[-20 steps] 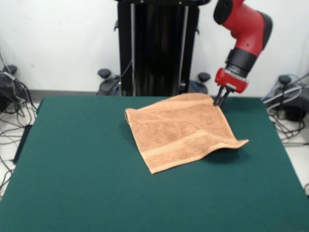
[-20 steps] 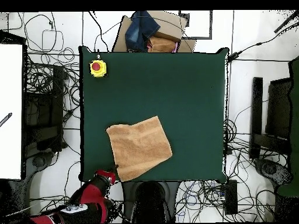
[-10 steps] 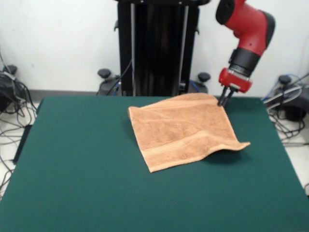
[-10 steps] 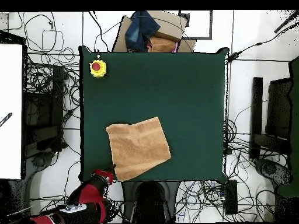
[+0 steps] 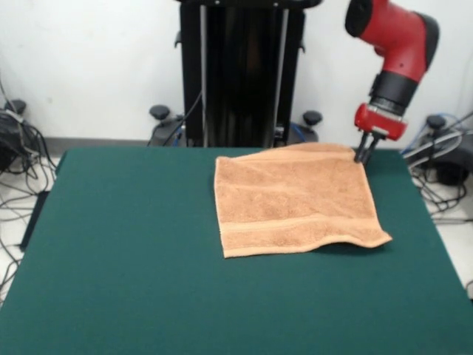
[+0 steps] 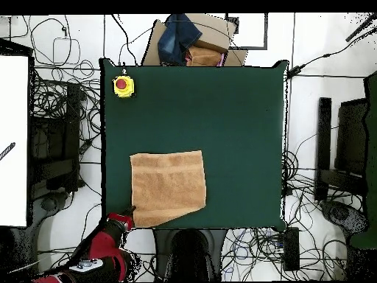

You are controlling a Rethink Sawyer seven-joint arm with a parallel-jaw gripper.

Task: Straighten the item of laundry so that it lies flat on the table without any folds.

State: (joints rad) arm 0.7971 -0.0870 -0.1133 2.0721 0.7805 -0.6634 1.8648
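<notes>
Front view
Towel position: the orange-tan towel point(image 5: 294, 200) lies spread in the right half of the frame, on the upper right part of the green table point(image 5: 118, 274).
Towel against gripper: the gripper point(image 5: 363, 154) stands at the towel's upper right corner, tips down at the cloth's edge; the rest of the towel runs down and to the left from there.
Gripper state: the two dark fingers stand close together at that corner and appear pinched on the cloth.
Towel lie: mostly flat, with the lower right corner raised a little and throwing a shadow on the felt.
Counts: one towel, one arm, one gripper, two woven bands on the towel, one near the upper edge and one near the lower.
Hard to make out: the very tips of the fingers merge with the towel edge, so the grip itself is not plainly seen; the arm is cut off at the top of the frame.

Overhead view
Towel position: the towel point(image 6: 168, 188) lies in the lower left part of the table point(image 6: 235, 110), its sides roughly square to the table's edges.
Towel against gripper: the gripper point(image 6: 129, 214) is at the towel's lower left corner, at the table's lower edge.
Counts: one towel, one yellow box with a red button point(image 6: 123, 85) in the table's upper left corner, well apart from the towel.
Hard to make out: the fingers are too small to read here; the towel's lower edge slants up to the right.
</notes>
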